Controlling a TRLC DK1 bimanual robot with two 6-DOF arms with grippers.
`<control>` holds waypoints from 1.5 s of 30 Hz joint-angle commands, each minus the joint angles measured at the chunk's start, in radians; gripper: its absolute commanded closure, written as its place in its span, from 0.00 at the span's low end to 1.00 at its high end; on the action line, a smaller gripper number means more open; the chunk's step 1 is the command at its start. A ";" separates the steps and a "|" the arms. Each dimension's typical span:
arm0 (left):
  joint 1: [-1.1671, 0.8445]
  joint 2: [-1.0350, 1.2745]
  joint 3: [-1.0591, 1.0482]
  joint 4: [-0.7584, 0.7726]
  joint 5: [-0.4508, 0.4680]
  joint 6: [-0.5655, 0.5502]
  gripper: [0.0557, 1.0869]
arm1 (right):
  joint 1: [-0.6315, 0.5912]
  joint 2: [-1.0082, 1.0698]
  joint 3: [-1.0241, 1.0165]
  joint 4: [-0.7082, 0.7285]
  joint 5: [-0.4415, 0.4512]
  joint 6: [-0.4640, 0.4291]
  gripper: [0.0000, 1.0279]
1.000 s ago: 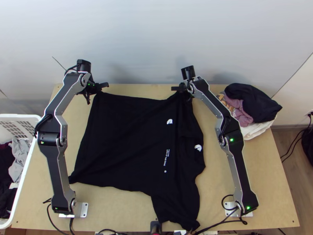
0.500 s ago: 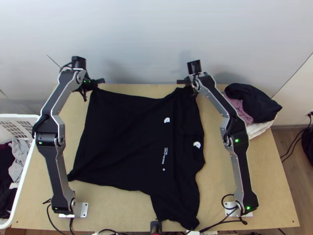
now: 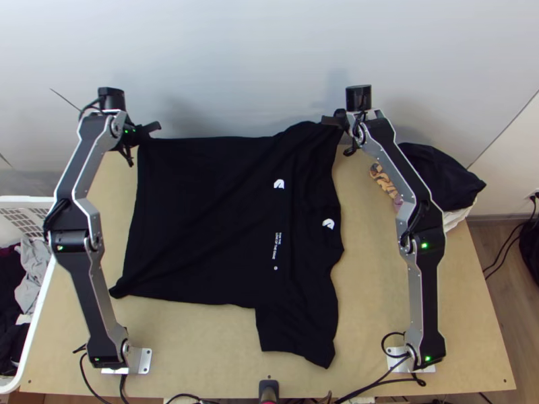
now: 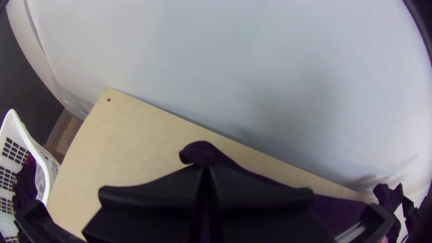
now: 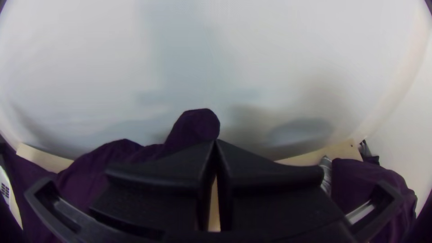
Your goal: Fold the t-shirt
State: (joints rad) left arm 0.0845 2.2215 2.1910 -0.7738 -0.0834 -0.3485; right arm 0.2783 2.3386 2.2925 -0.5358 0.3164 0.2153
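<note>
A white basket [image 3: 42,199] stands at the counter's [image 3: 182,330] left side. Left gripper [image 3: 141,137]: jaws together, clamped on the black t-shirt's [image 3: 202,215] far left corner. The t-shirt lies spread on the counter between the arms, white print upward. Right gripper [image 3: 341,129]: jaws clamped on its far right part. Beyond sits a clothes pile [image 3: 441,176].

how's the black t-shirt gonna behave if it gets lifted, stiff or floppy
Probably floppy: the t-shirt has soft ripples along its edges. Pinched near two far corners by the left gripper and right gripper, it may well sag between them. Lying mostly flat, it looks thin, so likely light for its size.
</note>
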 commanded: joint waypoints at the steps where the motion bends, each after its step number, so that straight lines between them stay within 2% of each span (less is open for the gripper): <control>1: 0.009 -0.106 -0.076 -0.030 0.034 0.008 0.96 | 0.033 -0.102 -0.084 -0.102 -0.062 0.039 0.97; 4: 0.012 -0.181 -0.163 -0.030 0.060 0.034 0.96 | 0.053 -0.180 -0.180 -0.165 -0.126 0.052 0.97; 8: 0.015 -0.299 -0.333 0.004 0.083 0.072 0.96 | 0.071 -0.309 -0.366 -0.165 -0.204 0.070 0.97; 18: 0.038 -0.605 -0.780 0.110 0.091 0.129 0.96 | 0.107 -0.588 -0.705 -0.165 -0.306 0.116 0.97; 28: 0.133 -0.792 -1.005 0.139 0.114 0.187 0.96 | 0.164 -0.817 -0.996 -0.227 -0.413 0.122 0.97; 37: 0.141 -0.905 -1.205 0.191 0.114 0.207 0.96 | 0.222 -0.927 -1.188 -0.257 -0.464 0.114 0.97; 45: 0.127 -0.973 -1.346 0.212 0.114 0.223 0.96 | 0.246 -0.961 -1.286 -0.260 -0.471 0.119 0.96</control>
State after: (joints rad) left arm 0.2169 1.3060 0.9691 -0.5774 0.0303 -0.1398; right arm 0.5053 1.4139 1.0950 -0.7918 -0.1444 0.3325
